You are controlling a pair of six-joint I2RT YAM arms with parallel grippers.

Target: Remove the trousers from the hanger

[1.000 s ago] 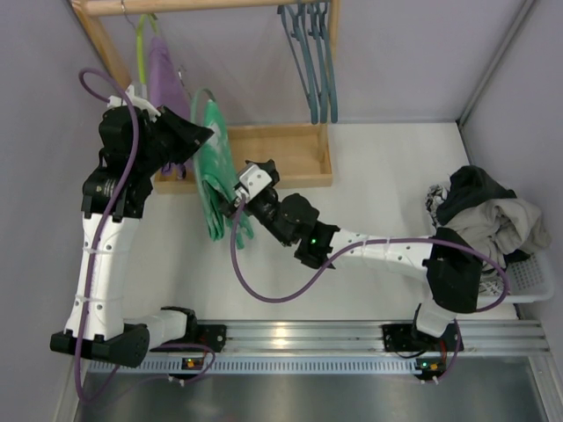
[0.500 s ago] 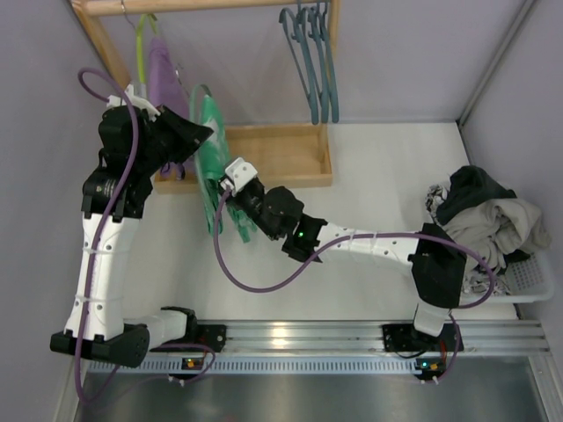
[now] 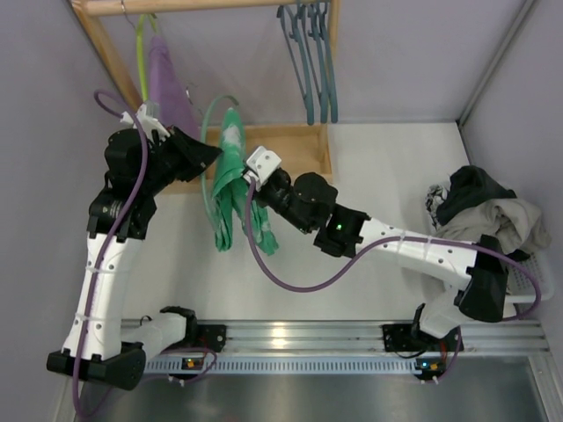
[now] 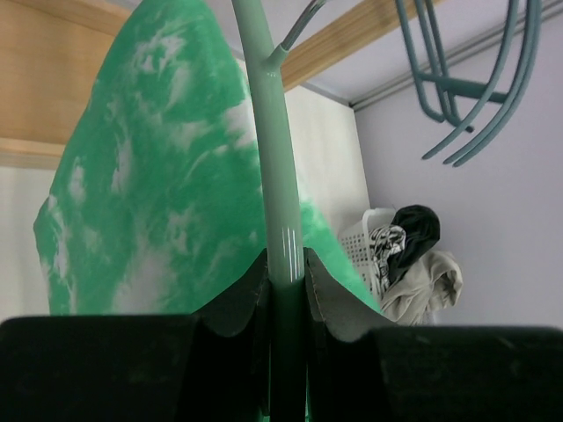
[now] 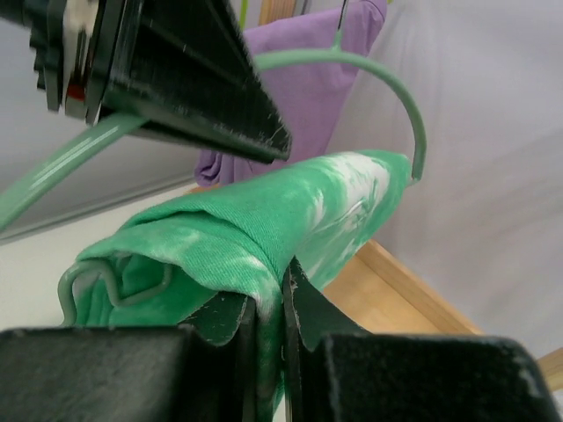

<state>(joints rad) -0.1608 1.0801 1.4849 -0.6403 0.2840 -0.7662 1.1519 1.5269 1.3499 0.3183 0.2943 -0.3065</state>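
The mint-green trousers (image 3: pixel 230 180) with white blotches hang folded over a pale green hanger (image 3: pixel 214 112) in front of the wooden rack. My left gripper (image 3: pixel 207 156) is shut on that hanger's stem (image 4: pixel 268 132), and the green cloth (image 4: pixel 149 193) fills the view behind it. My right gripper (image 3: pixel 249 185) is shut on a fold of the green trousers (image 5: pixel 264 229), pinching the cloth between both fingers. The lilac trousers (image 3: pixel 167 75) hang from the rail on a yellow-green hanger and show behind the green pair (image 5: pixel 299 79).
Several empty teal hangers (image 3: pixel 310 53) hang from the wooden rail (image 3: pixel 202 5). The rack's wooden base tray (image 3: pixel 281 149) lies just behind the grippers. A white basket (image 3: pixel 537 272) heaped with grey and dark laundry (image 3: pixel 488 215) stands at the right wall.
My right gripper has closed from open onto the green trousers after moving in against them. The left arm, hanger and trousers have shifted slightly right and nearer.
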